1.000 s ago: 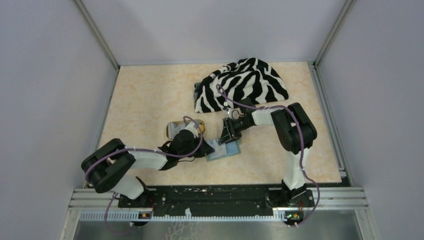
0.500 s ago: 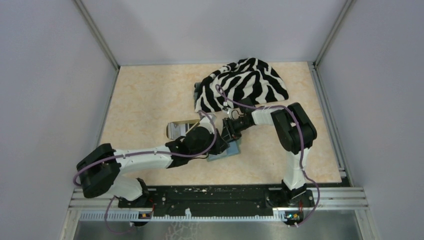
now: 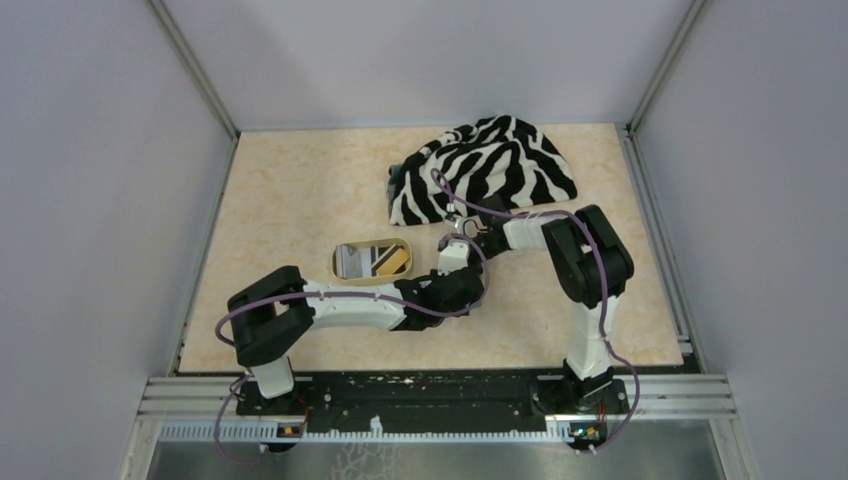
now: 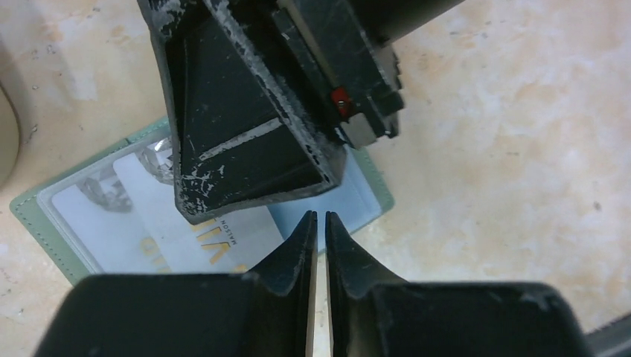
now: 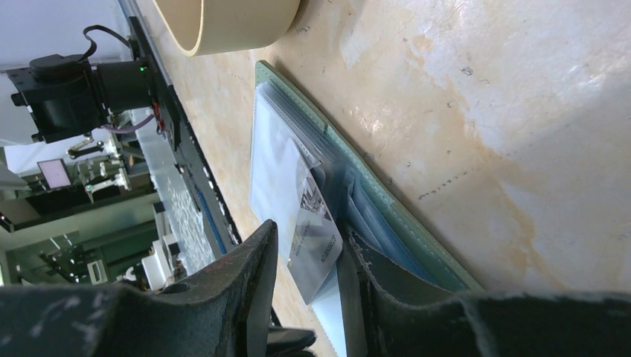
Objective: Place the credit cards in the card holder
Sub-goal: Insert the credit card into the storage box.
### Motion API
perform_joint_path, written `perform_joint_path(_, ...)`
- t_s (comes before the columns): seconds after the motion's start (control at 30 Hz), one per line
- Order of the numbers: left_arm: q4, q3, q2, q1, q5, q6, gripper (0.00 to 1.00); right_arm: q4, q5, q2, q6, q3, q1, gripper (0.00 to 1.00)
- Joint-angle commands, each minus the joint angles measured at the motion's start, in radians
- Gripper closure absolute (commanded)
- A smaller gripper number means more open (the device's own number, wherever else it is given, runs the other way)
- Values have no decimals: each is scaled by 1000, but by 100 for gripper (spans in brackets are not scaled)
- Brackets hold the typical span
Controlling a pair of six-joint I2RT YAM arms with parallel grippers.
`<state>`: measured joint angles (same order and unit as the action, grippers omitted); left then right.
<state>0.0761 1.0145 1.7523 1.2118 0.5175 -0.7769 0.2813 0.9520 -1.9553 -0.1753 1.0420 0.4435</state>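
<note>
Over card holder [image 4: 52,232], newly: left gripper [image 4: 318,216]

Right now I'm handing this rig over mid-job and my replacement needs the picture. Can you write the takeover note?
The left hand is all but shut, over the card holder; whether it pinches a card edge-on I cannot tell.
The right hand is partly open, straddling the holder's clear pocket and a pale card.
The holder lies open on the table beside the tray.
Done: the pale card appears seated in the holder.
Left: the striped and yellow cards in the tray must go in.
</note>
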Motion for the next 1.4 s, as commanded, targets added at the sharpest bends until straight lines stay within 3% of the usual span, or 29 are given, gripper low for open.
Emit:
perform_joint_path(0.0, 54, 58, 52, 2, 64, -16, 87, 18, -41, 3, 31, 17, 12, 65)
perform_joint_path(0.3, 72, 108, 117, 2, 105, -44, 90, 18, -41, 3, 31, 17, 12, 65)
perform_joint_path(0.57, 214, 173, 167, 2, 213, -143, 89, 20, -39, 4, 33, 17, 12, 64)
perform_joint_path(0.97, 330, 153, 152, -1, 321, -266, 72, 25, -38, 8, 37, 21, 12, 62)
perform_joint_path(1.13, 344, 146, 137, -9, 328, -283, 70, 32, -38, 15, 46, 26, 11, 61)
perform_joint_path(1.37, 359, 113, 90, -15, 332, -313, 59, 49, -46, 58, 67, 37, -1, 60)
